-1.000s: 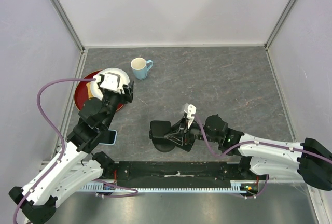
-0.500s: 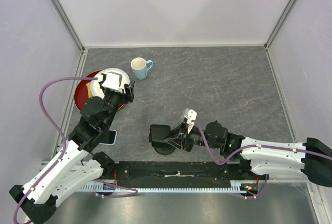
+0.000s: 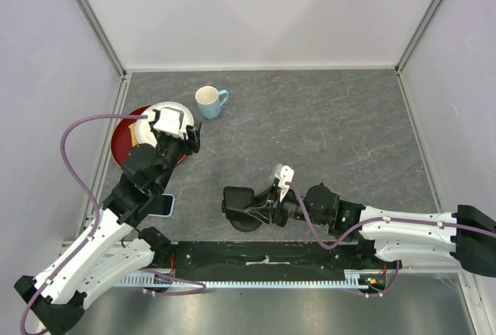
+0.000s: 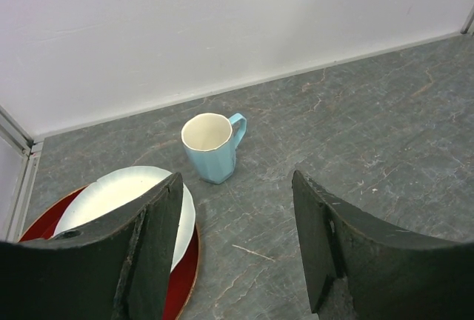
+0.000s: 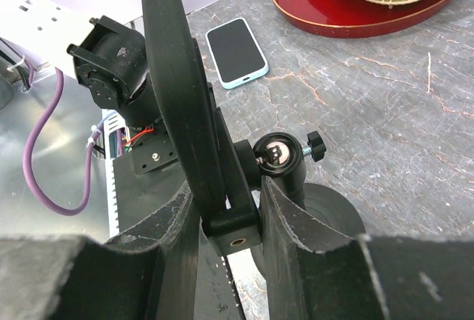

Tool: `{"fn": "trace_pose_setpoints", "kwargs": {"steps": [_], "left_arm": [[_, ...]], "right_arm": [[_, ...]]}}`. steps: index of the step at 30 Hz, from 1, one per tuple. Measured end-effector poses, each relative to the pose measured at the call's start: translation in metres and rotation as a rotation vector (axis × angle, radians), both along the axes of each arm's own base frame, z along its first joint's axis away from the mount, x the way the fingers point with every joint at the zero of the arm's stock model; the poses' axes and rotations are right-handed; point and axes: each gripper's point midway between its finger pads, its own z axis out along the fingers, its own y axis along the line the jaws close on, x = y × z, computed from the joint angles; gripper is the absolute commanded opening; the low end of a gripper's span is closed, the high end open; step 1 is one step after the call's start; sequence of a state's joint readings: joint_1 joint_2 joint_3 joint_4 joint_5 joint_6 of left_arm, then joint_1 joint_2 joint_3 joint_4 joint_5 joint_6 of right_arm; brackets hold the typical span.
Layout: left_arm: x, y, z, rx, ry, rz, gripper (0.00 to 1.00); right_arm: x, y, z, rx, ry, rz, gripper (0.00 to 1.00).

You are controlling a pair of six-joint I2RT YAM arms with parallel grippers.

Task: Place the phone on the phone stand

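The phone [image 3: 164,205], with a dark screen and a light blue case, lies flat on the table at the near left, partly under my left arm; it also shows in the right wrist view [image 5: 235,52]. The black phone stand [image 3: 242,206] stands near the table's front edge. My right gripper [image 3: 265,205] is shut on the stand's lower bracket [image 5: 234,225], one finger on each side, with the stand's back plate [image 5: 172,75] rising above. My left gripper [image 3: 191,135] is open and empty [image 4: 237,184] above the table beside the plate.
A light blue mug [image 3: 208,102] stands at the back left [image 4: 213,144]. A white plate [image 4: 118,192] sits on a red tray [image 3: 124,139] by the left wall. The stand's round base [image 5: 329,216] and its ball joint [image 5: 275,153] are beside my right fingers.
My right gripper has shifted a little toward the near left with the stand in it. The left arm has barely moved.
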State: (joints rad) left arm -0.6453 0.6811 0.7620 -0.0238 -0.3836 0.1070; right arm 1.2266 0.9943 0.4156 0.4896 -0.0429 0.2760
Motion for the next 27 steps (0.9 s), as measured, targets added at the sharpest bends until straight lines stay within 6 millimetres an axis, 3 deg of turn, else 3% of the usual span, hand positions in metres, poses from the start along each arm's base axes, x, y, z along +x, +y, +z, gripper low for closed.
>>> {"fn": "trace_pose_setpoints", "kwargs": {"steps": [6, 12, 18, 22, 27], "left_arm": [[0.000, 0.000, 0.000, 0.000, 0.001, -0.002, 0.66], [0.000, -0.001, 0.000, 0.000, 0.001, -0.004, 0.66], [0.000, -0.003, 0.000, 0.000, 0.001, -0.017, 0.66], [-0.001, -0.003, 0.000, -0.001, 0.001, -0.019, 0.65], [-0.001, -0.004, 0.000, -0.005, 0.002, -0.020, 0.65]], "right_arm": [[-0.005, 0.001, -0.002, -0.006, 0.014, 0.022, 0.78], [-0.008, -0.007, -0.011, -0.052, 0.020, 0.025, 0.87], [0.000, -0.026, 0.009, -0.024, -0.017, -0.050, 0.88], [0.029, -0.061, 0.023, 0.032, -0.019, -0.286, 0.90], [0.062, -0.120, 0.014, 0.082, 0.107, -0.637, 0.91]]}}
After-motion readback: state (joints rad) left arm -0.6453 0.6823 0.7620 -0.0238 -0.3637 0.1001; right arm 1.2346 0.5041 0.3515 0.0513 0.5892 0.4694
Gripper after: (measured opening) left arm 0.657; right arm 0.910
